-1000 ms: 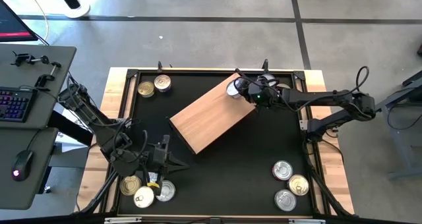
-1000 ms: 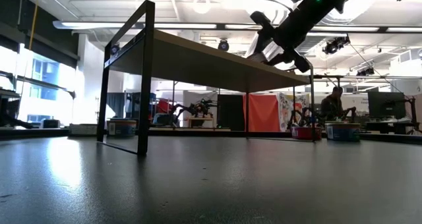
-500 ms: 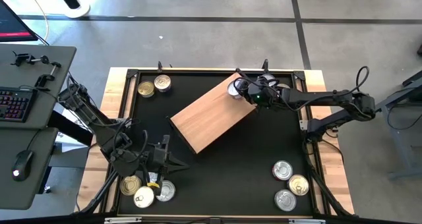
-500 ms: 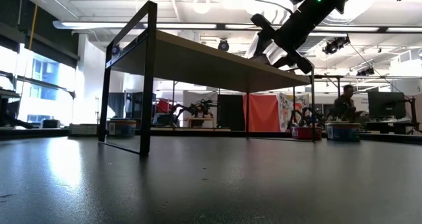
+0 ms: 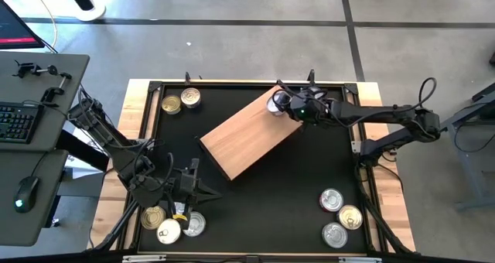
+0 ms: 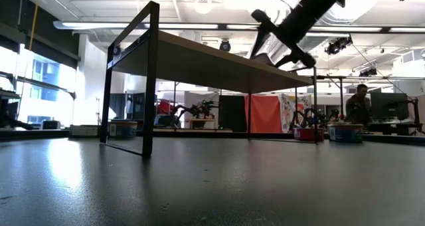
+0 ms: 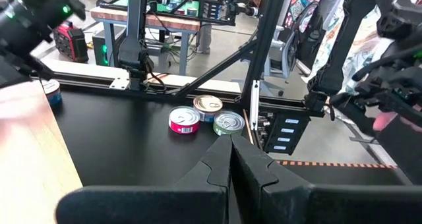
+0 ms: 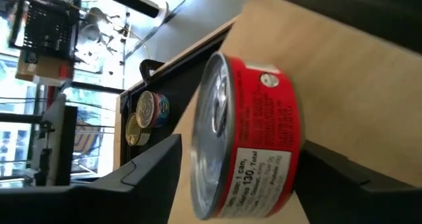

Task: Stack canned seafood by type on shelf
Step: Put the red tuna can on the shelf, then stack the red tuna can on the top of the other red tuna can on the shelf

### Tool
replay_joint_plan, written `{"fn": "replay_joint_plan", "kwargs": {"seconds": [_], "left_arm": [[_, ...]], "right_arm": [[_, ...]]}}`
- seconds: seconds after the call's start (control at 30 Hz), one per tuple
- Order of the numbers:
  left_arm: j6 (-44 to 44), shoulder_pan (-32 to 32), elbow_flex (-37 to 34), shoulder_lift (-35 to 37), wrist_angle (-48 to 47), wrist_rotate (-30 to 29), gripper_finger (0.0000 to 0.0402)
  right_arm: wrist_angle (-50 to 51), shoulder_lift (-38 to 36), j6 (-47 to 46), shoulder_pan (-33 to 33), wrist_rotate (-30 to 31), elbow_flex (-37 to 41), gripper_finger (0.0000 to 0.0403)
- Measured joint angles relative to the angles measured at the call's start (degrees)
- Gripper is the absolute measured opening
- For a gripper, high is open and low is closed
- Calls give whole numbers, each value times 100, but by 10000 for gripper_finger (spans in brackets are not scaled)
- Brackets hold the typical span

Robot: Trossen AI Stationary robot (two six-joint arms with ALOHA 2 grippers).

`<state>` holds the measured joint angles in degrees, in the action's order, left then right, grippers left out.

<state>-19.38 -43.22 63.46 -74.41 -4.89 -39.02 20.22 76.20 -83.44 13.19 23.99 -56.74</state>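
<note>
A tin with a red label and silver top (image 8: 254, 141) stands upright on its base at the far right corner of the shelf (image 5: 247, 135). My right gripper (image 5: 281, 104) is open around it, one finger (image 8: 155, 165) on each side and the other (image 8: 343, 174) opposite, just off its wall. The low view shows those fingers spread above the shelf top (image 6: 199, 63). My left gripper (image 7: 232, 159) is shut and holds nothing, hovering near the table's near left part (image 5: 203, 189).
Flat tins lie in groups on the black table: three at the near left (image 5: 172, 226), two at the far left (image 5: 180, 100), three at the near right (image 5: 339, 216). The shelf stands on black frame legs (image 6: 147, 80), set slantwise mid-table.
My right gripper has opened its fingers wider step by step and let go of the red-labelled tin, which stays standing on the shelf's far right corner. The left arm has kept still.
</note>
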Motion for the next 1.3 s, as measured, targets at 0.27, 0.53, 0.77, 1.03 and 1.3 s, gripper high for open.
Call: {"fn": "replay_joint_plan", "kwargs": {"seconds": [0.27,0.53,0.77,1.03,1.3], "left_arm": [[7,0,0,2,0,2,0],[1,-51,0,2,2,3,0],[-104,-237,0,2,51,9,0],[-155,-256,0,0,143,-2,0],[-156,-116,-2,0,672,-17,0]], "right_arm": [[1547,-2,-8,44,101,-795,262],[1889,-2,491,-30,-41,-1112,262],[2792,-82,2414,-669,-793,-1803,262],[4049,-105,2189,-2171,-1015,-2375,262],[4563,-60,202,-4152,-2003,-1532,261]]}}
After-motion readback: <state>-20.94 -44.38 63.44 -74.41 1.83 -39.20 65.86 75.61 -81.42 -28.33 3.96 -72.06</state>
